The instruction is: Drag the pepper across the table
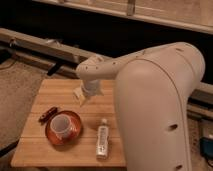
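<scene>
The pepper (48,114) is a small dark-red slender thing lying on the table (55,92) near its left edge, just up-left of an orange plate. My gripper (80,96) hangs from the white arm over the back middle of the table, up and to the right of the pepper and well apart from it. It is open and holds nothing.
A copper-orange plate (75,131) carries a white cup (61,125) right beside the pepper. A clear bottle (102,140) lies on its side near the front edge. My bulky white arm (160,110) covers the table's right side. Dark rails run behind.
</scene>
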